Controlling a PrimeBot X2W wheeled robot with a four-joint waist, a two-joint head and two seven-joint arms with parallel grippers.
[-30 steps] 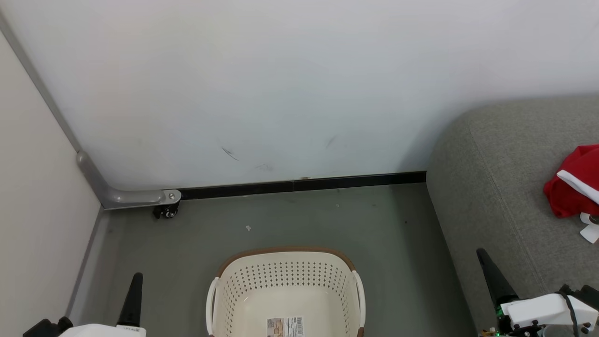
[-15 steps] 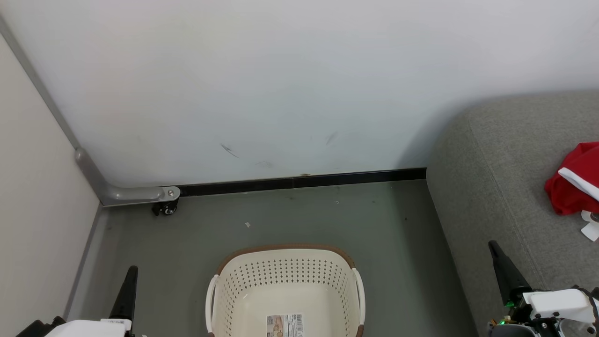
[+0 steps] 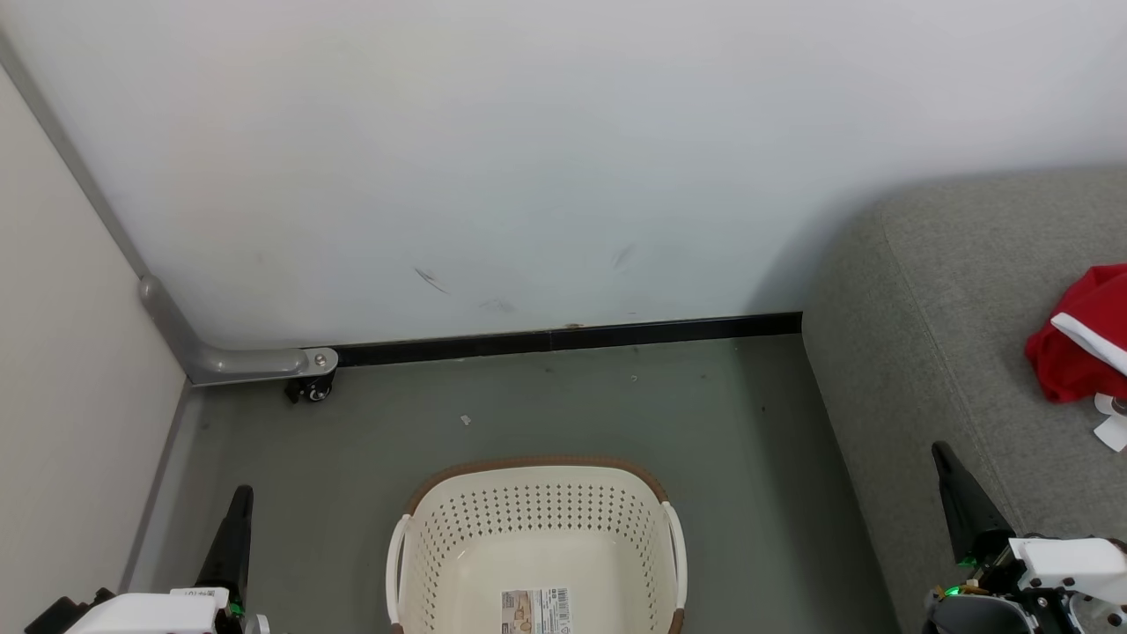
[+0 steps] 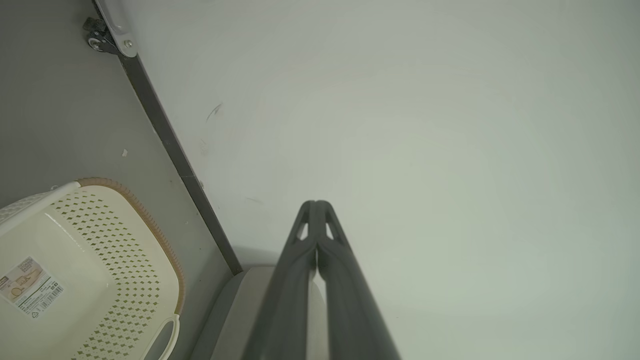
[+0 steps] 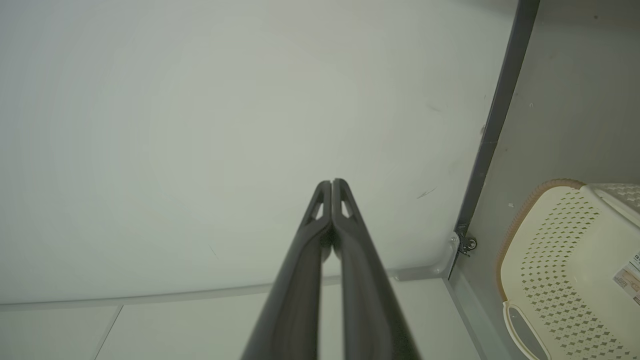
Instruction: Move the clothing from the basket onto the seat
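red soft cloth garment lies at right on grey fabric seat; looks light, floppy, so pinch a fold. left pincer and right pincer closed, empty.

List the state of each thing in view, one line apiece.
Oval cream-white perforated plastic laundry basket, upright on the floor, no clothing in the part shown.
Large grey fabric-upholstered seat, mostly bare.
Bright red fabric garment with white trim, crumpled, lying on that seat.
Left claw, shut, empty.
Right claw, shut, empty.
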